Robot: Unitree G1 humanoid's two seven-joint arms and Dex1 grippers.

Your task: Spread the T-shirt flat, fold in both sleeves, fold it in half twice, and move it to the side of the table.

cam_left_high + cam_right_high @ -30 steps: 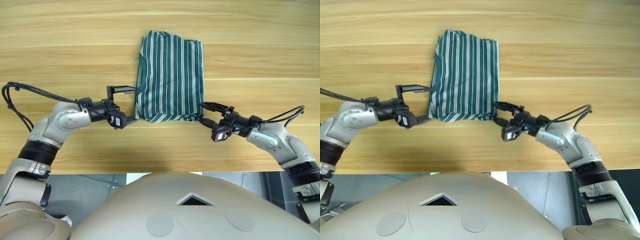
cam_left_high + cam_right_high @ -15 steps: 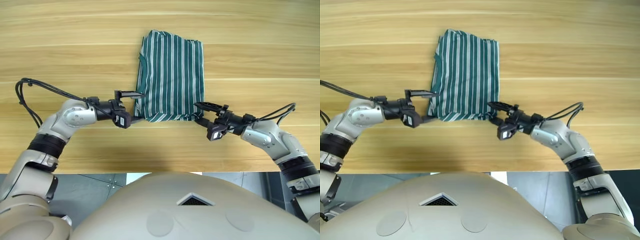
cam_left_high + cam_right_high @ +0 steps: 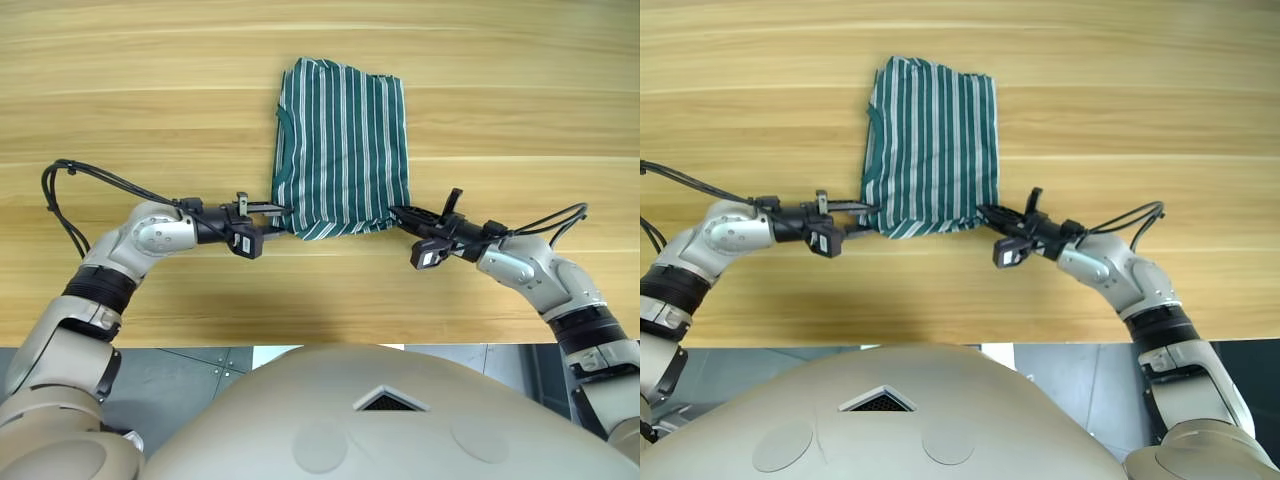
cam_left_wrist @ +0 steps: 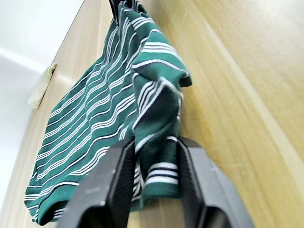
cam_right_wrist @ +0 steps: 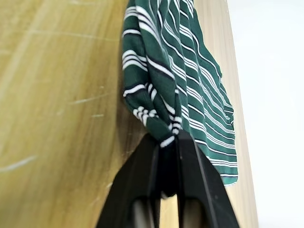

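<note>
The wooden table point(image 3: 520, 120) spread across the whole scene, pale planks with the grain running side to side. Below the table's near edge showed a strip of grey floor point(image 3: 190, 365).

The T-shirt point(image 3: 342, 150) lay at the middle of the table, well apart from both side edges. It was dark green with thin white stripes that ran from the table's far side toward its near side. Already folded into a narrow upright rectangle, it lay mostly flat on the wood, with a slightly rumpled far edge and a small tuck along its left side. Its two near corners were bunched into creased folds.

Both arms reached in low over the table's near half, elbows out and forearms angled inward toward the table's middle, with black cables looping off each wrist.

The left gripper point(image 4: 154, 156) was clamped on the shirt's near-left corner, striped cloth squeezed between its two black fingers. The right gripper point(image 5: 167, 142) had pinched the near-right corner tightly, a pleat of fabric rising from between its fingers.
</note>
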